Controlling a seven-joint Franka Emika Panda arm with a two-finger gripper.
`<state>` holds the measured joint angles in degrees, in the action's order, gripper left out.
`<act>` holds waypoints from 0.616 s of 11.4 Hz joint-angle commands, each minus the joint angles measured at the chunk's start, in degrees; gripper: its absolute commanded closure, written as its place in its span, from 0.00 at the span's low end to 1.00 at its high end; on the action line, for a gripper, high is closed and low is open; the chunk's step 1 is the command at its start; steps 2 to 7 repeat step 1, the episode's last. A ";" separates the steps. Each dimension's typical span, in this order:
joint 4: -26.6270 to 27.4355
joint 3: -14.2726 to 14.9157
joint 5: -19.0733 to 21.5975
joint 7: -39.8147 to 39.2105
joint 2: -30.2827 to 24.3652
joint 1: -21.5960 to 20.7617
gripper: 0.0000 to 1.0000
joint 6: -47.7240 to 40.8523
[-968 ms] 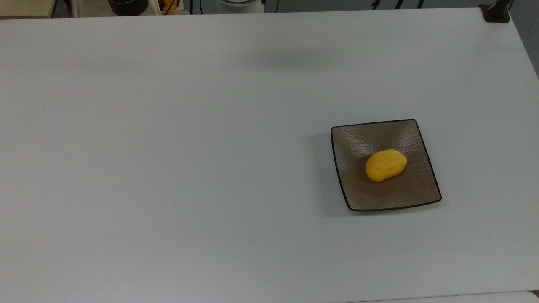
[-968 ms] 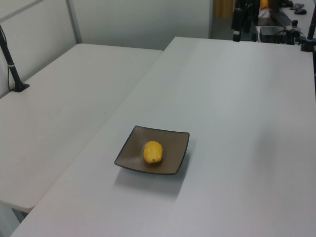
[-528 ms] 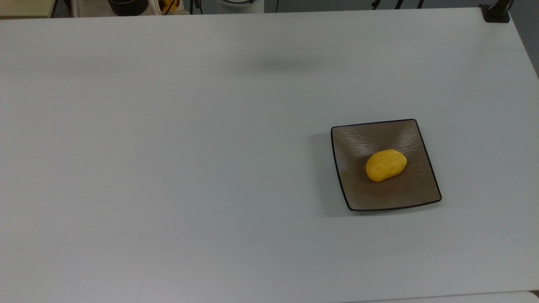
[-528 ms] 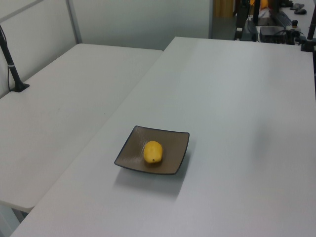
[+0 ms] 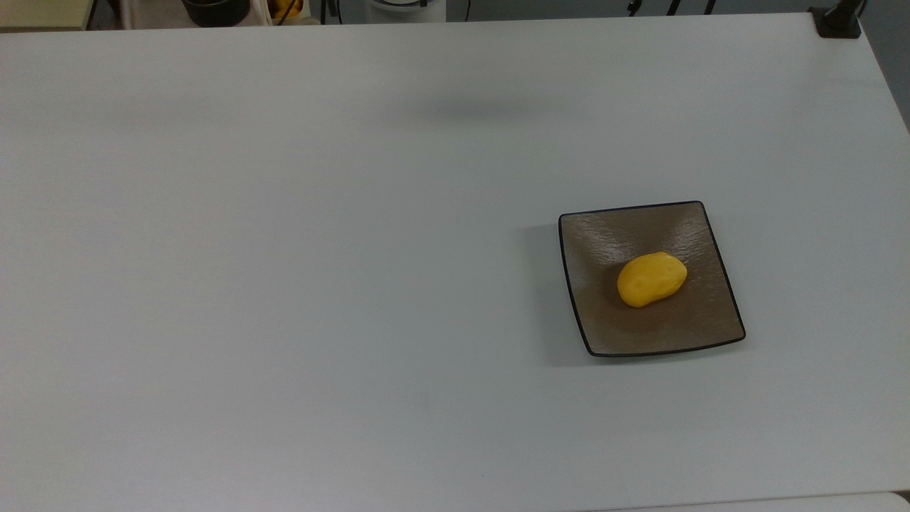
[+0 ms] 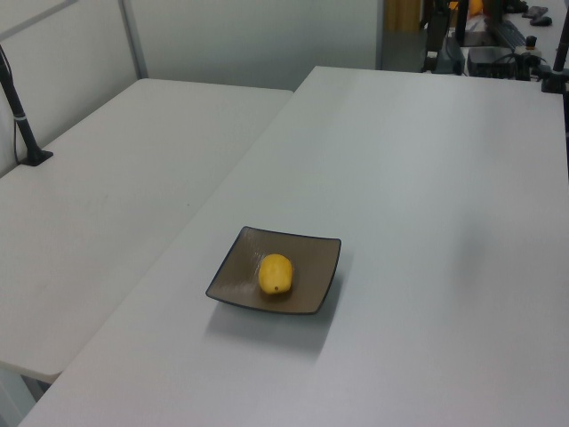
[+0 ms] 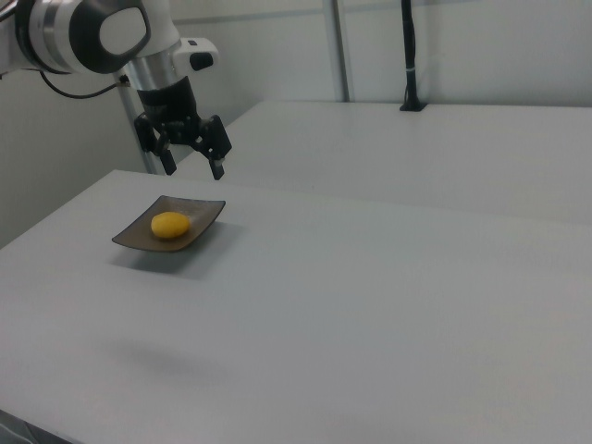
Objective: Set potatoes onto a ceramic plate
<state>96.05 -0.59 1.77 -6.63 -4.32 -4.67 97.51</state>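
On the ceramic plate [image 5: 650,278], a little toward the top view's right of its middle, lay the potato [image 5: 651,279], a smooth yellow oval resting flat on the rippled brown-grey surface, well inside the thin black rim. Nothing touched it. Seen in the left view, the potato [image 6: 276,273] sat near the plate's centre, and the plate [image 6: 275,282] stood level on the tabletop [image 6: 427,222], close to that tabletop's left edge, where a second, lower table ran alongside.

Going by how things lay, the placing itself looked done: the one potato was fully on the plate, not leaning on the rim or hanging over it, and I saw no other potato on the tabletop waiting to be moved.

Above and beyond the plate in the right view hung the claw [image 7: 192,154], its two dark fingers spread apart and holding nothing, raised well clear of the potato [image 7: 170,225] and toward the plate's far side. What was left seemed to be only for the arm to draw back out of the way.

Farther off, a black post [image 7: 408,55] rose from the neighbouring table in the right view, and cluttered equipment stood past the far end of the tabletop in the left view.
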 commanded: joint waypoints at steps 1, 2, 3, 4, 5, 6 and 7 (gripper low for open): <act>1.51 0.32 1.13 -1.63 -0.78 -0.34 0.00 1.72; 1.51 0.32 1.13 -1.63 -0.78 -0.34 0.00 1.72; 1.51 0.32 1.13 -1.63 -0.78 -0.34 0.00 1.72; 1.51 0.32 1.13 -1.63 -0.78 -0.34 0.00 1.72; 1.51 0.32 1.13 -1.63 -0.78 -0.34 0.00 1.72; 1.51 0.32 1.13 -1.63 -0.78 -0.34 0.00 1.72; 1.51 0.32 1.13 -1.63 -0.78 -0.34 0.00 1.72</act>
